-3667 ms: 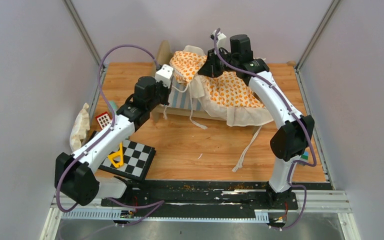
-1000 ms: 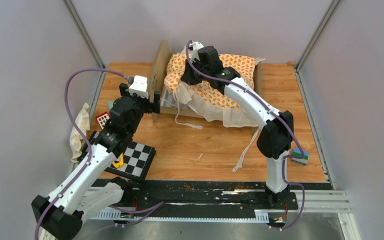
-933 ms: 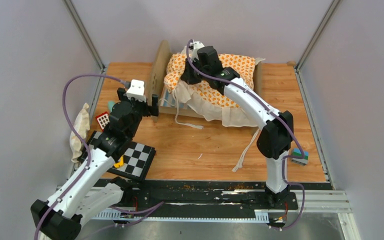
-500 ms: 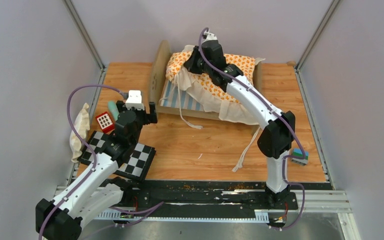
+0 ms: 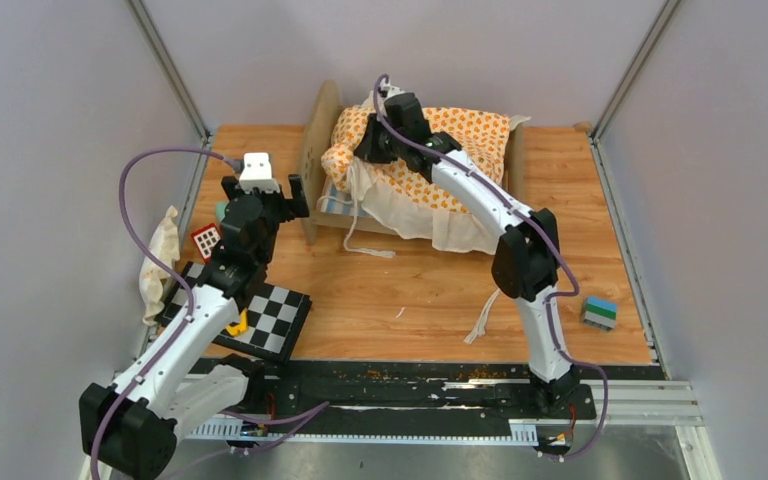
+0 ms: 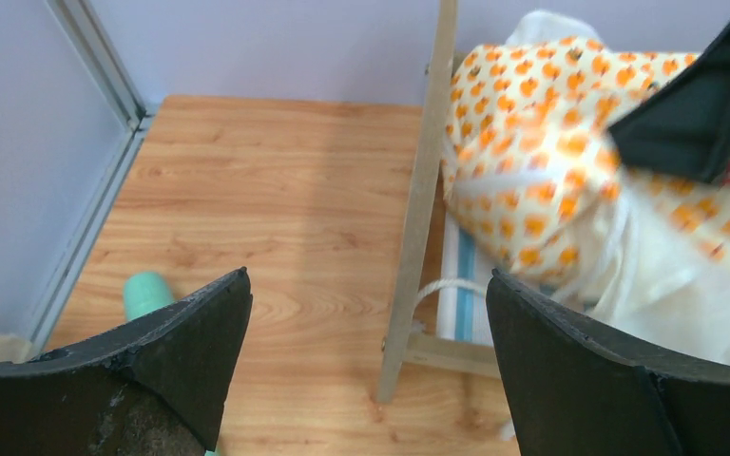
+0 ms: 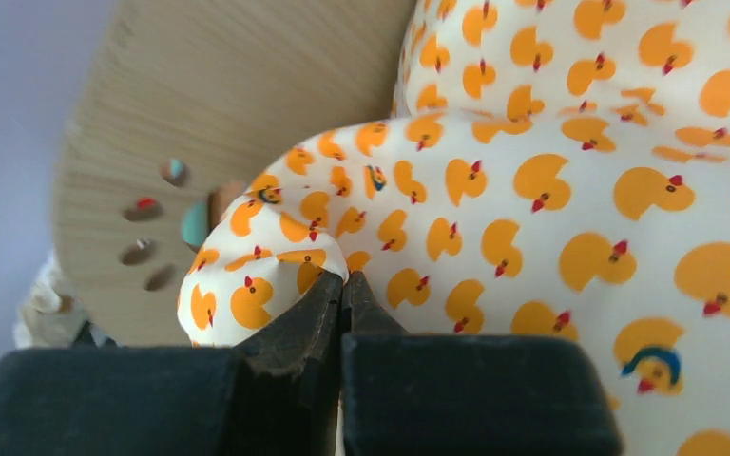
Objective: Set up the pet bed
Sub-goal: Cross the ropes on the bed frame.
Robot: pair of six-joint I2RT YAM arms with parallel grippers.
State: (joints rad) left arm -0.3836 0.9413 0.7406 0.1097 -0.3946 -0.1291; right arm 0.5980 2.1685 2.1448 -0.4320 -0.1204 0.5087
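The right gripper point(image 7: 344, 277) is closed, its tips pinching a fold of the duck-print cushion point(image 7: 532, 190) at that cushion's left corner. The cushion is orange on white with a cream edge. It lies bunched over the pet bed point(image 5: 316, 140), which stands at the upper middle of the overhead view, at the far side of the tabletop point(image 5: 410, 280). One rounded end board, with paw-print cut-outs, rises just left of the pinched corner. The blue-and-white striped base point(image 5: 335, 200) shows below the cushion's left edge, and cream ties hang over the bed's near side onto the wood.

The left gripper point(image 6: 369, 280) is wide open and holds nothing. It hovers just left of the end board without touching it. A small teal object point(image 6: 144, 293) lies below it on the tabletop. A checkerboard point(image 5: 275, 315) sits lower left, and a small block stack point(image 5: 598, 312) lower right.
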